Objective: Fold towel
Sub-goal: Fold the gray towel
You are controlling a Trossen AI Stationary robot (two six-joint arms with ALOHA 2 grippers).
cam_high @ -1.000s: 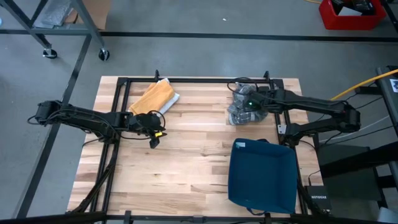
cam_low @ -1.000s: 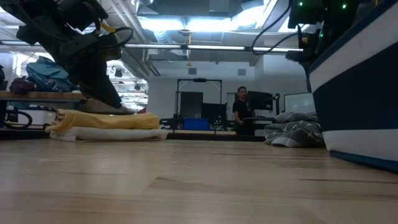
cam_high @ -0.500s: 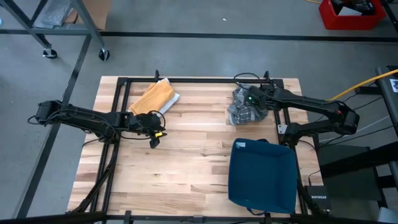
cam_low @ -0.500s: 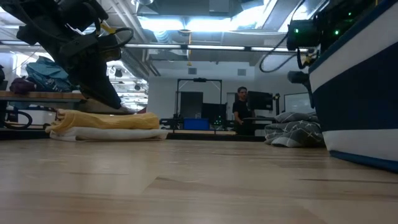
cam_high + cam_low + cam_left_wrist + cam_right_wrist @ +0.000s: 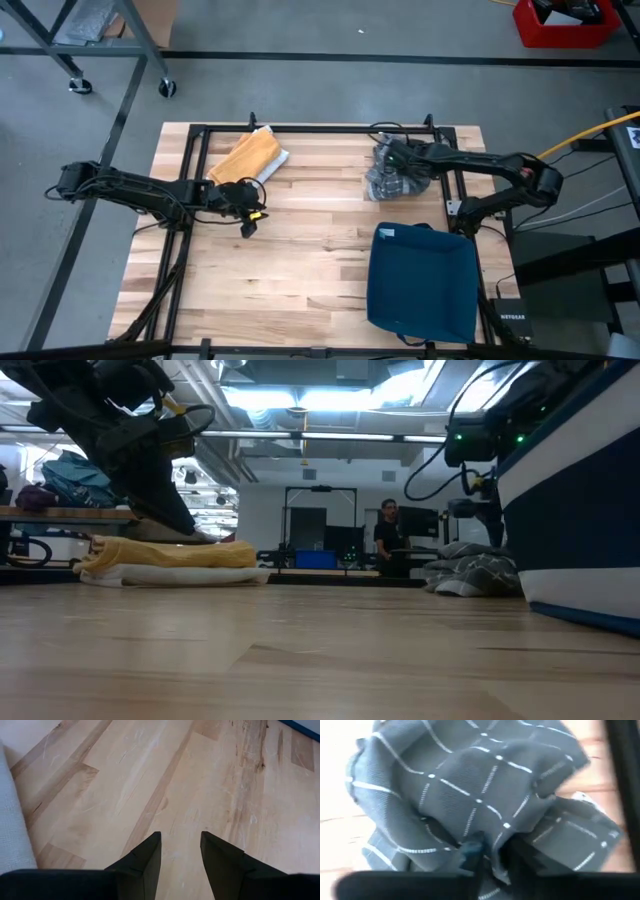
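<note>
A grey checked towel (image 5: 392, 172) lies crumpled at the table's far right, also showing in the low view (image 5: 470, 574). My right gripper (image 5: 494, 857) is down on this heap, closing on a ridge of its cloth. A folded yellow towel (image 5: 254, 156) lies flat at the far left. My left gripper (image 5: 181, 840) hangs open over bare wood just near of the yellow towel, with nothing between its fingers. My right gripper is closing on a raised fold of the grey towel (image 5: 492, 845) between its two fingers, near the top of the heap. The fingers come from above, slanting down. The towel lies slack and bunched on the table; how many layers are between the fingers, I cannot tell.
A blue bin (image 5: 422, 282) stands at the near right, close to the grey towel. A black frame (image 5: 330, 129) runs along the table's far edge and down both sides. Bare wood (image 5: 310, 250) fills the middle and near left. A person (image 5: 388, 538) stands in the room behind.
My right gripper has come down onto the grey towel heap and shifted a little toward the table's far edge. The grey towel stays bunched where it was.
</note>
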